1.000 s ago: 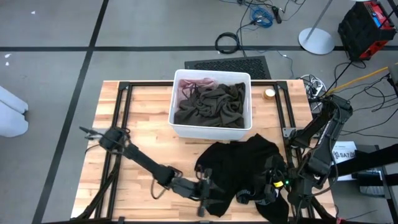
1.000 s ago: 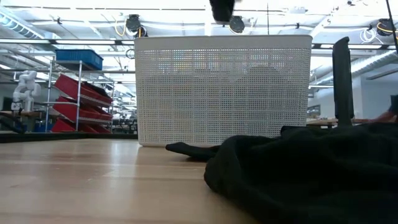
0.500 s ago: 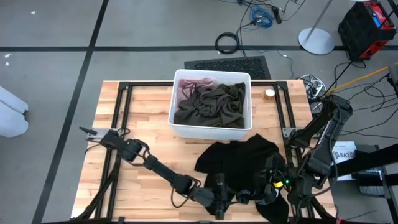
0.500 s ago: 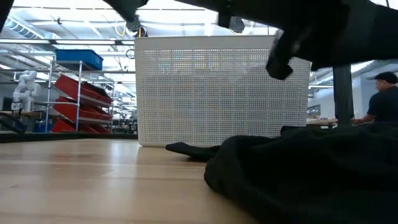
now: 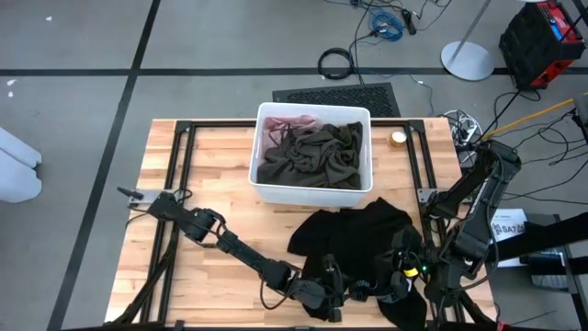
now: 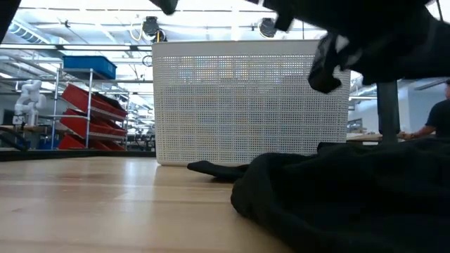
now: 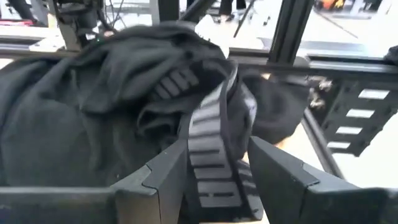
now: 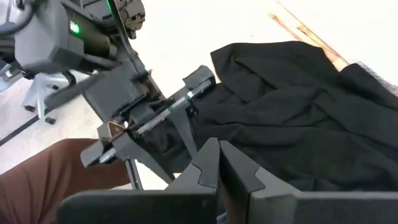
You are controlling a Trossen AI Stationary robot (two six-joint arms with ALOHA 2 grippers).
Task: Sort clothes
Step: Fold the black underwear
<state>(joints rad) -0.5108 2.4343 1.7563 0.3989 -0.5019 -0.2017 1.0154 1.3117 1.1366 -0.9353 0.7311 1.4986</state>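
A black garment (image 5: 354, 244) lies crumpled on the table's near right part, by its underside; it also shows in the low view (image 6: 337, 200). A grey-and-black striped band (image 7: 208, 149) of it runs between the open fingers of my left gripper (image 5: 342, 296) (image 7: 217, 149), which stands at the garment's near edge. My right gripper (image 5: 400, 280) (image 8: 217, 155) is shut and holds part of the black garment up, just right of the left one. An olive-green garment (image 5: 317, 156) and a pink one (image 5: 280, 129) lie in the white bin (image 5: 312, 191). My left gripper's fingers (image 7: 165, 177) stand level on either side of the black garment's striped band (image 7: 214, 180), pointing toward the table's right. The band runs along the gap between them. I cannot tell whether the fingers touch it.
The white bin (image 6: 249, 102) stands at the table's far middle. A small tape roll (image 5: 398, 138) lies right of it. Black frame rails (image 5: 184, 156) run along the table's sides. Bare wood (image 5: 211, 184) lies at the left. A person (image 6: 439, 116) stands in the room behind.
My left gripper has moved toward the table's right edge along the near edge, coming in at the black garment's near side. The garment has stayed where it was.
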